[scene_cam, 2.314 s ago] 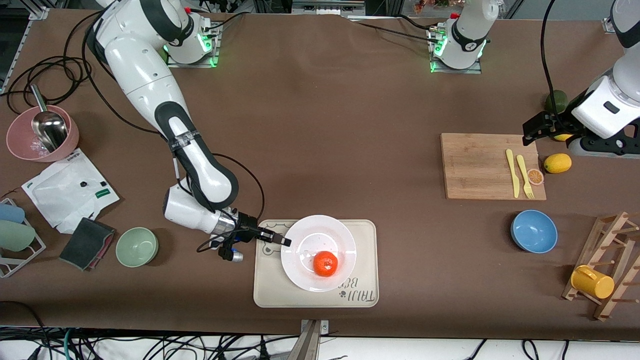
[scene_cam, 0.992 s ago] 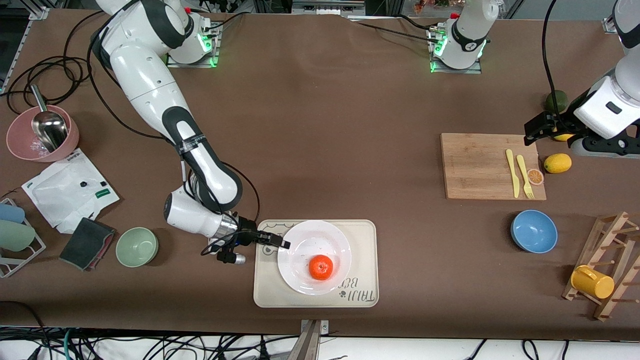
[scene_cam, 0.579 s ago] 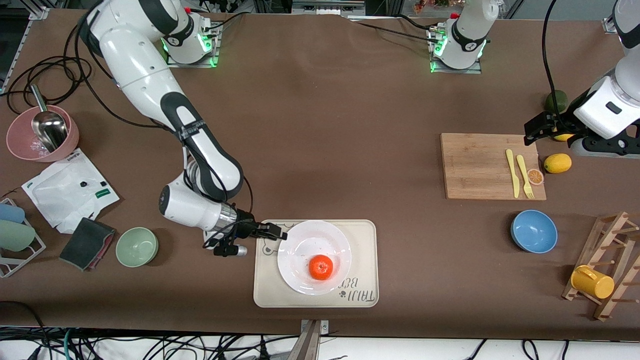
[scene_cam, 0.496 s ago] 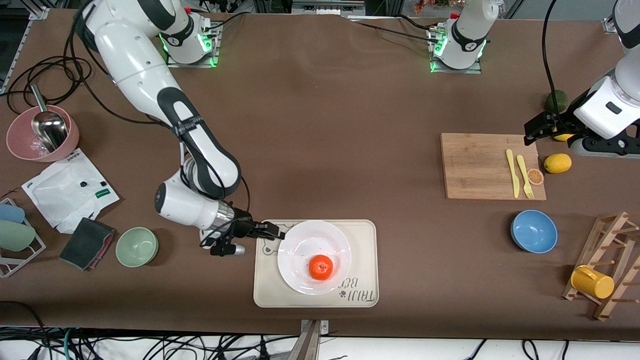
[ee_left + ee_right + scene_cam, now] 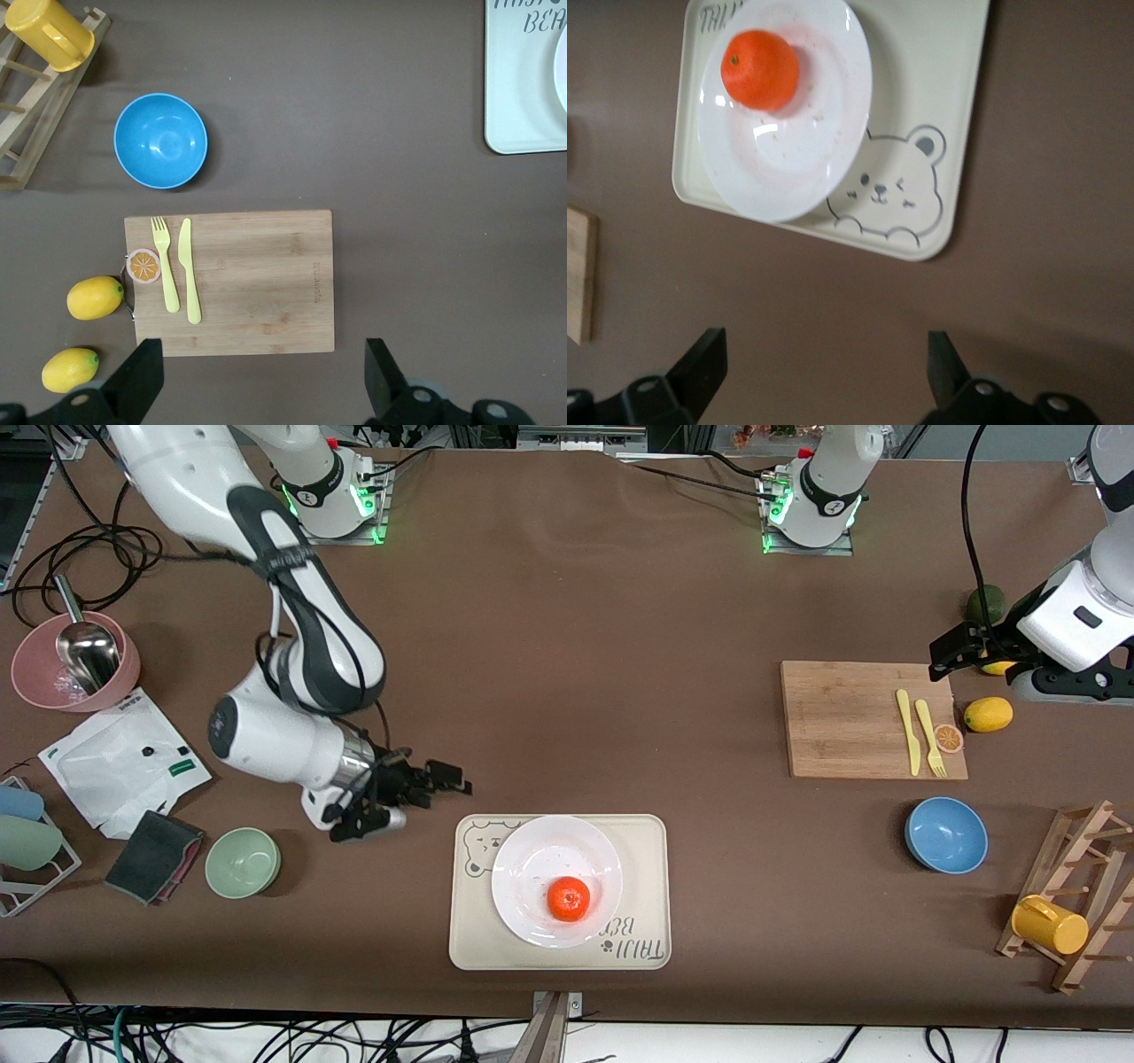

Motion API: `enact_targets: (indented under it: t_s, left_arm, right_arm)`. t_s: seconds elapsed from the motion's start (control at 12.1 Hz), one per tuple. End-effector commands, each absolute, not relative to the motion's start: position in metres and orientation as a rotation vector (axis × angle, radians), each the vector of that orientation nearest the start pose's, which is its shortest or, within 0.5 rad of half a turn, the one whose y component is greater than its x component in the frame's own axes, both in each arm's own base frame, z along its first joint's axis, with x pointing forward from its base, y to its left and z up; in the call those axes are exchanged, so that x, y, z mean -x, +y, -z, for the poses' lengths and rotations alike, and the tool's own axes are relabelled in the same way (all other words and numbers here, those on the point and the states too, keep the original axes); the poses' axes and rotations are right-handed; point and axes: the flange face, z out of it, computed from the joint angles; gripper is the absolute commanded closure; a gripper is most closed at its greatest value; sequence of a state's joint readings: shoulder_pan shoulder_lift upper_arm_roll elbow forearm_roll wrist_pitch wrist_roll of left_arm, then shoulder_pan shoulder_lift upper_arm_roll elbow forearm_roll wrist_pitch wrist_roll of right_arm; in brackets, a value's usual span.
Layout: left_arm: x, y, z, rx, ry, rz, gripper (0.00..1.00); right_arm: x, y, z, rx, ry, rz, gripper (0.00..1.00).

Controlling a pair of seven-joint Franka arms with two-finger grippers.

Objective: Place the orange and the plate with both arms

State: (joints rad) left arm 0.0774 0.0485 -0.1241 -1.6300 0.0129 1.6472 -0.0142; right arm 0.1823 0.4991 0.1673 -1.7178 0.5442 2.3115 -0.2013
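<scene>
On the beige bear-print tray (image 5: 642,841) sits the plate (image 5: 556,849), and the orange (image 5: 568,899) rests on it, toward the edge nearer the front camera. Up over bare tabletop, off the tray's corner at the right arm's end, hangs the right gripper (image 5: 432,779), its fingers spread apart with nothing between them; plate and orange lie clear of the fingertips, and in the right wrist view both fingers (image 5: 700,361) stand over brown table with the tray's bear corner (image 5: 890,195) just ahead of them. Over at the left arm's end, the left gripper (image 5: 955,653) waits above the cutting board's (image 5: 842,717) corner, fingers (image 5: 142,376) wide apart and empty, with two lemons (image 5: 95,297) close by one fingertip and a yellow fork (image 5: 165,266) and knife (image 5: 189,270) on the board ahead.
</scene>
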Motion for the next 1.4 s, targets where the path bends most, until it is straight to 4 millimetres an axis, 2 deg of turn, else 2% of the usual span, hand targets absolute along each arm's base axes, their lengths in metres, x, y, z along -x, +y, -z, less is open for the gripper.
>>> enact_targets:
  t_s: [0.0, 0.17, 0.33, 0.58, 0.83, 1.16, 1.32]
  left_arm:
    - [-0.576, -0.01, -0.577, 3.154, 0.05, -0.067, 0.0]
    - [-0.576, 0.001, -0.577, 3.156, 0.023, -0.067, 0.0]
    - [-0.575, 0.006, -0.575, 3.158, 0.009, -0.074, 0.0]
    - [-0.577, 0.006, -0.574, 3.158, 0.008, -0.076, 0.0]
    - [-0.577, 0.006, -0.574, 3.159, 0.011, -0.076, 0.0]
    - [-0.577, 0.007, -0.574, 3.159, 0.008, -0.076, 0.0]
    - [-0.577, 0.007, -0.574, 3.159, 0.008, -0.076, 0.0]
  right_arm:
    - [-0.574, 0.183, -0.375, 2.745, -0.315, -0.022, 0.0]
    - [-0.562, 0.153, -0.42, 2.857, -0.349, -0.09, 0.0]
    - [-0.554, 0.135, -0.458, 2.948, -0.399, -0.122, 0.0]
    - [-0.55, 0.121, -0.503, 3.037, -0.451, -0.133, 0.0]
    - [-0.552, 0.109, -0.549, 3.087, -0.407, -0.172, 0.0]
    - [-0.543, 0.105, -0.578, 3.11, -0.357, -0.217, 0.0]
    - [-0.543, 0.103, -0.584, 3.112, -0.35, -0.217, 0.0]
